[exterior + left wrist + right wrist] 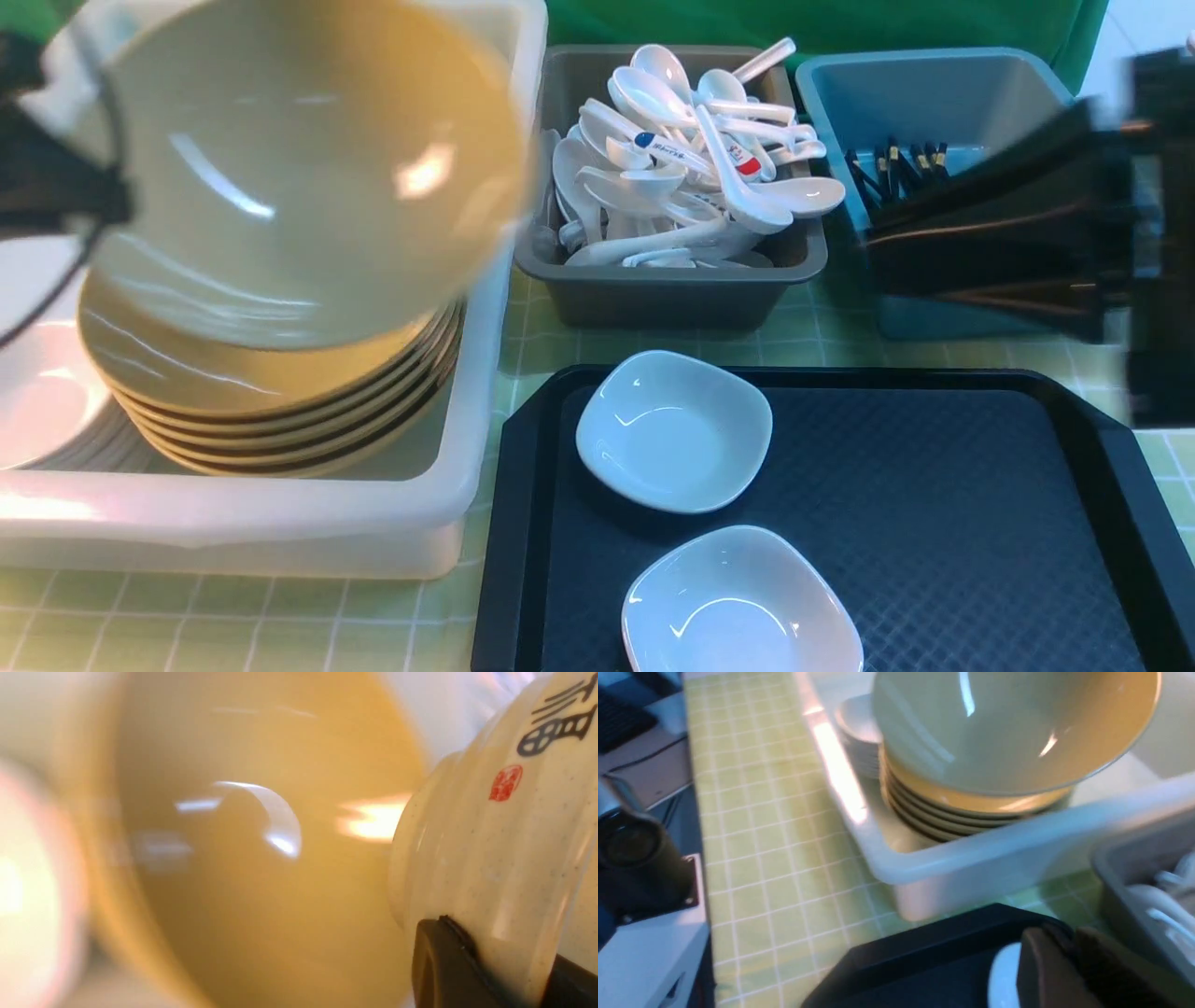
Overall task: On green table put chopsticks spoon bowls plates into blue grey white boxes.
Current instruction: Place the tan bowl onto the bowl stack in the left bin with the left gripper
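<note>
One bowl (299, 168), rim clenched by the left claw (98, 201), hangs tilted over the 9 o'clock stack (280, 420), likely to nest inside the white box (280, 523); whether the right claw (1069, 942) grips, I cannot tell.

front: looks forward, down | left wrist: seemingly against bowl (490, 858) | right wrist: shares bowl

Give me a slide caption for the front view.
Left gripper holds a tan ceramic bowl tilted above stacked bowls in the white plastic box.
</note>
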Tool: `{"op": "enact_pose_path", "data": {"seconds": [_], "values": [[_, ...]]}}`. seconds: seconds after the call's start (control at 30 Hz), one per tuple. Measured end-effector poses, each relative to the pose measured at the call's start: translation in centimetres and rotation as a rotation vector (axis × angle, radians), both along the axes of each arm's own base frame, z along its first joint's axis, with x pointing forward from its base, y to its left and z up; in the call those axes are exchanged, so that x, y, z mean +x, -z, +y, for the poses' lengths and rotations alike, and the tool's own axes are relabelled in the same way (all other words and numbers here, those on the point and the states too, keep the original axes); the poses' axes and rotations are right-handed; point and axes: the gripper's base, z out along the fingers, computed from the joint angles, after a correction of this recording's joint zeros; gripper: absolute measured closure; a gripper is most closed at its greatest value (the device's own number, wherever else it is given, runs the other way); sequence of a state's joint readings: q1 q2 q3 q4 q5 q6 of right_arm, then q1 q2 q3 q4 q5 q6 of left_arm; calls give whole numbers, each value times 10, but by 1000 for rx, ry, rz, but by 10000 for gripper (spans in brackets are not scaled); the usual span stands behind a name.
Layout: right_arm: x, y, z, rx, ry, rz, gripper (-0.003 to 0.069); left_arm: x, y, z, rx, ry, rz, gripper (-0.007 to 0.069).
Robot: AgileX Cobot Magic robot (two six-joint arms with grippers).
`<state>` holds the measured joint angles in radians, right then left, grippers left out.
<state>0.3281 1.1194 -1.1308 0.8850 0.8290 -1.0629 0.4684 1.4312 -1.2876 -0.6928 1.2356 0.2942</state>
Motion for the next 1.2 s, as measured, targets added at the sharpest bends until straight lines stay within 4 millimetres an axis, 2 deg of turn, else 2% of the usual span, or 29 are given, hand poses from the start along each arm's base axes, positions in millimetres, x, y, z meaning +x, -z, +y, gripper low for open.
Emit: {"op": "enact_pose_path", "data": {"seconds": [0.1,0.2,0.33,0.6,0.73,0.83,0.97,1.1,1.2], "values": [[8,0,16,-53,14,7,559,8,21,25,7,-76,71,608],[13,-1,21,-70,61,12,558,17,42,33,-2,-80,143,608],[16,-1,22,-71,86,14,553,22,52,35,-23,-74,180,608],[16,1,22,-77,85,21,549,26,56,22,-24,-106,248,596],[16,1,22,-80,82,28,545,28,58,6,30,-91,304,520],[16,1,22,-75,88,46,543,27,55,-4,86,-81,320,438],[14,2,22,-84,78,60,538,23,40,-8,167,-79,293,328],[14,4,22,-99,76,61,531,10,11,-4,287,-118,235,196],[16,6,19,-118,114,81,528,-4,-8,-7,305,-135,178,126]]}}
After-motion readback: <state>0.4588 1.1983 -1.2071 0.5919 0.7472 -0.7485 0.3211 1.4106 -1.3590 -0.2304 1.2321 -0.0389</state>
